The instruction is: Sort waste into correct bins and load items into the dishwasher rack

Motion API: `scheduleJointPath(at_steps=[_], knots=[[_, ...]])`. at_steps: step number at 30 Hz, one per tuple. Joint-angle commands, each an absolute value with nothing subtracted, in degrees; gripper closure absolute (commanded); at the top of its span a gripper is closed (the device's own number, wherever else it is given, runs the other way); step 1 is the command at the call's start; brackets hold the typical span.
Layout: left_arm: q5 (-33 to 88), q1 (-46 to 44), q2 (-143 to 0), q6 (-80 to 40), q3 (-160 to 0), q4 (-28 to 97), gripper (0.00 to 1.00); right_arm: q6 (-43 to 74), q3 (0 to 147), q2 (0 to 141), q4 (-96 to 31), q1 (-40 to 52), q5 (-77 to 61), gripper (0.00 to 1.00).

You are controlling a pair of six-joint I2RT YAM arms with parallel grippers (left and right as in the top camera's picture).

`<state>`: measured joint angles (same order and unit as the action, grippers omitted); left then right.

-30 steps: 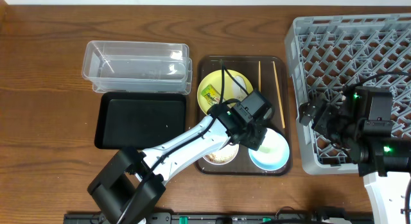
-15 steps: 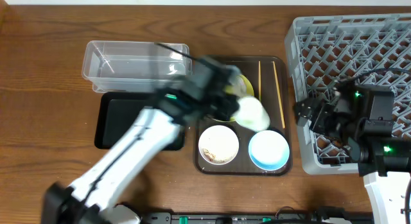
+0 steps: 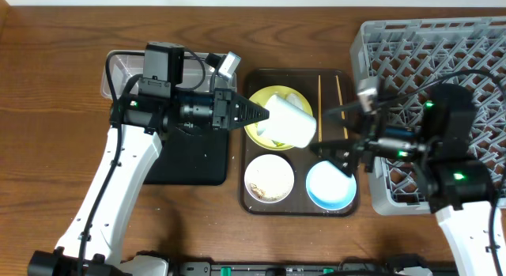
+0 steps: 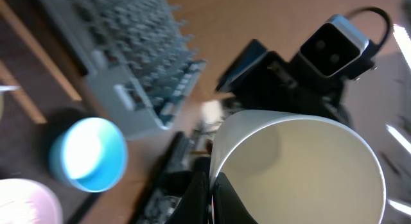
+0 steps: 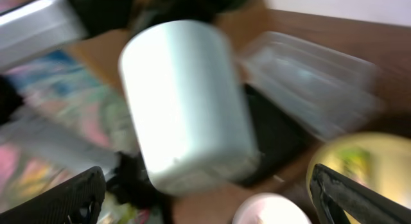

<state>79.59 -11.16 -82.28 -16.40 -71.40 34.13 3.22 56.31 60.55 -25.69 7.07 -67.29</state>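
Observation:
My left gripper [image 3: 265, 116] is shut on the rim of the small white cup [image 3: 290, 124] and holds it on its side above the yellow plate [image 3: 254, 132]. In the left wrist view the jaws [image 4: 212, 198] pinch the cup wall [image 4: 302, 166]. My right gripper [image 3: 332, 153] is open and empty over the brown tray, just right of the cup. In the right wrist view the cup [image 5: 186, 102] fills the middle, above the open jaws [image 5: 205, 198]. The white bowl [image 3: 269, 179] holds food scraps and the light blue bowl [image 3: 330, 187] sits beside it. Two chopsticks [image 3: 341, 94] lie at the tray's right. The snack wrapper is hidden.
The grey dishwasher rack [image 3: 427, 54] stands at the right. The clear tub [image 3: 126, 70] is at the back left, partly under my left arm, with the black tray [image 3: 182, 161] in front of it. The dishes sit on a dark brown tray [image 3: 300, 209].
My left arm lifted the cup off the brown tray and swung back left with it. My right gripper moved left from over the rack to beside the cup.

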Motion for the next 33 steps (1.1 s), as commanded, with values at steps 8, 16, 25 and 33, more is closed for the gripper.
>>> scheduleJointPath(at_steps=[8,16,25,33], knots=[[88.1,-10.8,-82.0,-15.0,-72.2,34.2,0.94,10.3,57.2,63.0,-13.8,19.6,-63.2,0.08],[88.5,-10.8,-82.0,-15.0,-72.2,34.2,0.94,10.9,57.2,63.0,-12.9,19.4,-63.2,0.31],[88.5,-10.8,-82.0,-15.1,-72.2,34.2,0.62,11.3,57.2,62.7,-14.9,13.5,-62.9,0.44],[90.1,-10.8,-82.0,-15.3,-72.2,34.2,0.44,15.5,58.0,58.4,-35.7,-2.0,-42.4,0.43]])
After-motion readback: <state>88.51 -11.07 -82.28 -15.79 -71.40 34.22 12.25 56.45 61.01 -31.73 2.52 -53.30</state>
